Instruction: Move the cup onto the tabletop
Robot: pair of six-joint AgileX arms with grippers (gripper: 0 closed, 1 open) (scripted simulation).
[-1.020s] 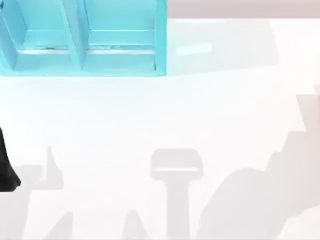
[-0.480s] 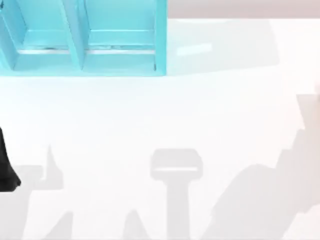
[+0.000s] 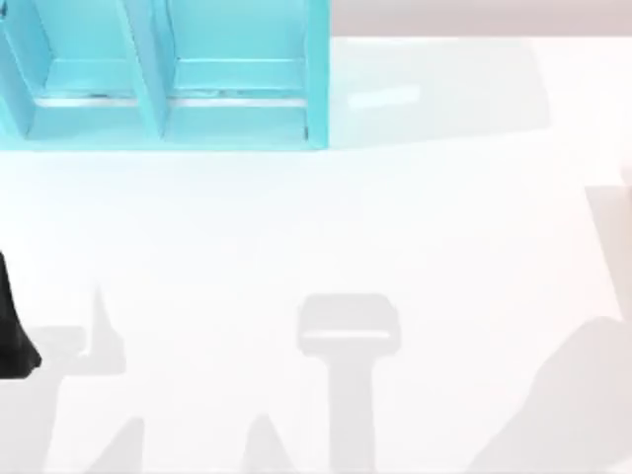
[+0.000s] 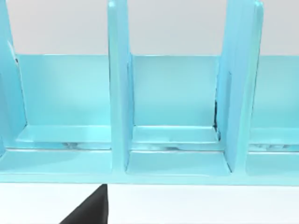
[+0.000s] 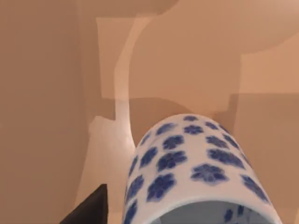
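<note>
1. No brand, label or writing is readable on any item.
2. The cup (image 5: 196,172), white with blue flowers, sits right against the right wrist camera over a tan surface; a dark finger tip (image 5: 91,210) is just beside it. Grip state: cannot tell.
3. Left arm (image 3: 12,326) is parked at the tabletop's (image 3: 326,227) left edge, facing the turquoise shelf unit (image 4: 117,93); jaw opening cannot tell.
4. Versus earlier: the grey shadow at lower right has shrunk toward the corner.
</note>
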